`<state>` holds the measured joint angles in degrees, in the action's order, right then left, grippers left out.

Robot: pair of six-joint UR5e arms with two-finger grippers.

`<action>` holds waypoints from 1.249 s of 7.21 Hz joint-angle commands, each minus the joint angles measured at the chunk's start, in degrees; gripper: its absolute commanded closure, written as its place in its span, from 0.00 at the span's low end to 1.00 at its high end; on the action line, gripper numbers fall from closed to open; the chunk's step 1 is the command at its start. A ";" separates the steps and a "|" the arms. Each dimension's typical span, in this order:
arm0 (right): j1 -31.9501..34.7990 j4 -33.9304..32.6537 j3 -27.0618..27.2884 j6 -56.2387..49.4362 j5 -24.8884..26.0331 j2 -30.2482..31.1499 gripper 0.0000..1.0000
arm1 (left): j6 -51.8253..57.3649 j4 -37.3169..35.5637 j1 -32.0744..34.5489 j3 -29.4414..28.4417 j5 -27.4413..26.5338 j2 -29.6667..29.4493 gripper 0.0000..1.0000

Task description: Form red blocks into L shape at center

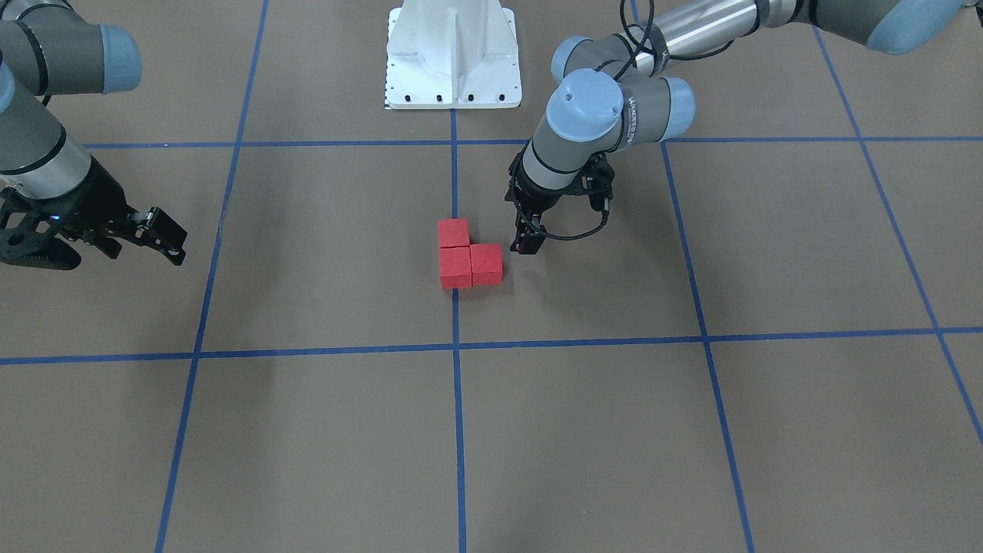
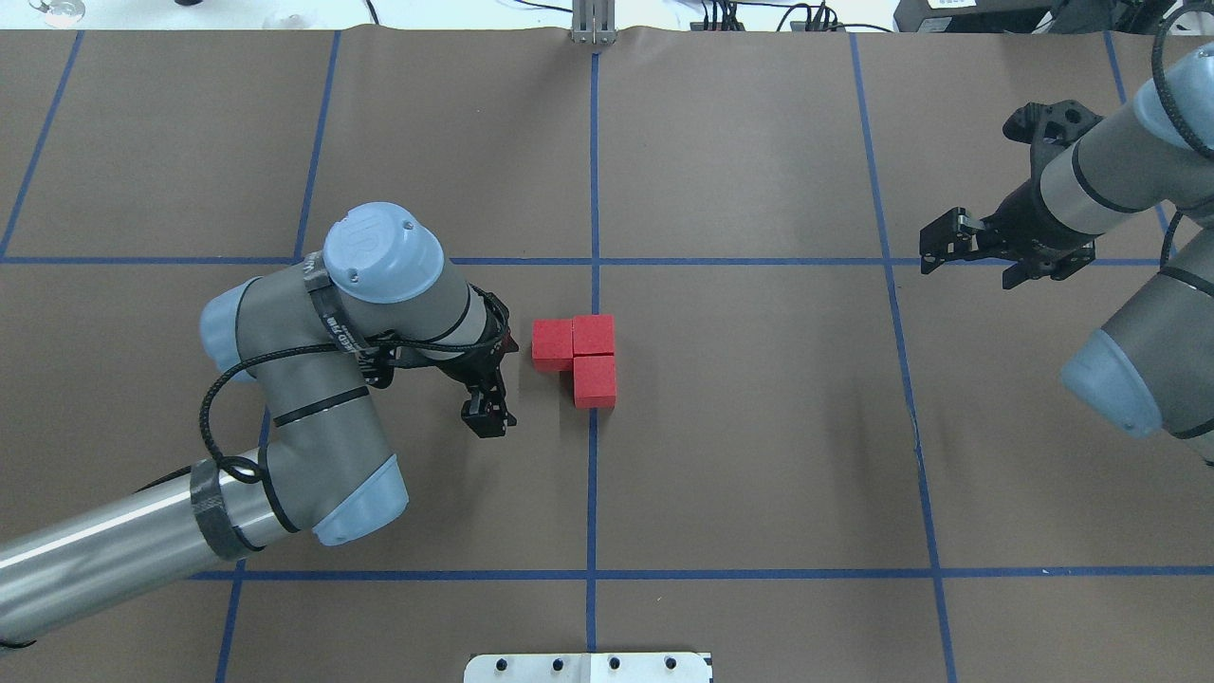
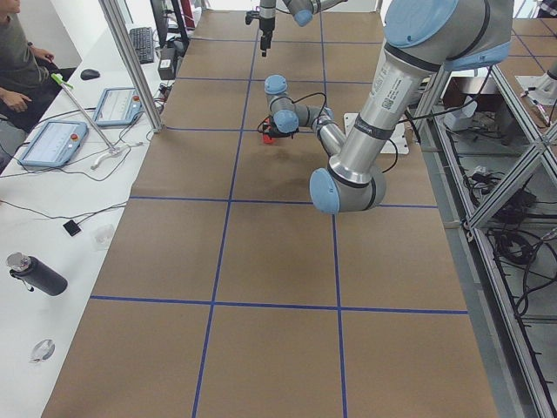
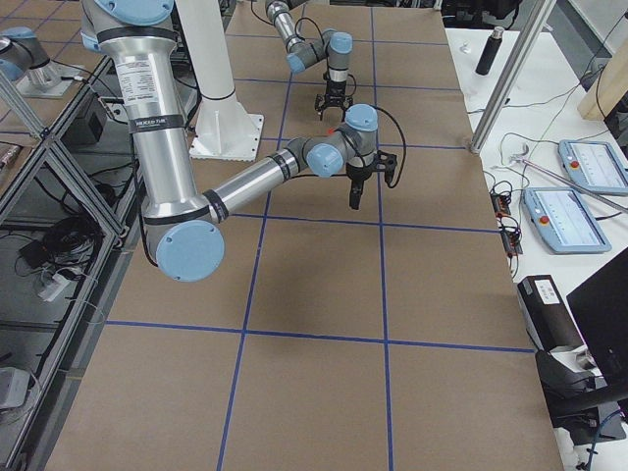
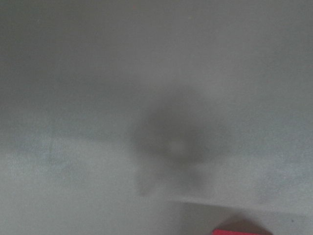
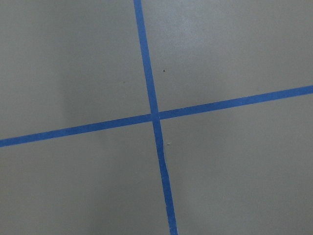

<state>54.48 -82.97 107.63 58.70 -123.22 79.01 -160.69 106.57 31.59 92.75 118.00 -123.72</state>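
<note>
The three red blocks (image 2: pixel 579 356) sit touching in an L at the center (image 2: pixel 749 398), looking light and rigid, best pinched across flat faces, left pincer (image 2: pixel 490 403) empty, fully open.

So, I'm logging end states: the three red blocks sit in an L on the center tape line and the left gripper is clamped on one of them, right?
Not quite. The red blocks do form an L on the center tape line, but the left gripper holds none of them. The overhead exterior view shows it beside the blocks, apart from them, with nothing between its fingers.
</note>
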 commanded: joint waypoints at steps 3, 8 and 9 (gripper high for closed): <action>4.39 -0.26 -0.67 -8.03 -0.35 1.58 0.00 | 42.08 0.47 6.53 21.56 0.30 25.30 0.00; 16.86 -0.35 -6.54 -28.33 -9.13 5.62 0.00 | 107.03 0.48 34.88 14.18 17.57 37.93 0.00; 21.06 -0.53 -9.52 -34.55 -11.23 5.63 0.00 | 116.83 0.48 38.59 11.52 17.70 39.42 0.00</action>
<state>71.08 -83.35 101.08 30.98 -132.37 84.31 -58.56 107.06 63.95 108.32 133.50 -86.03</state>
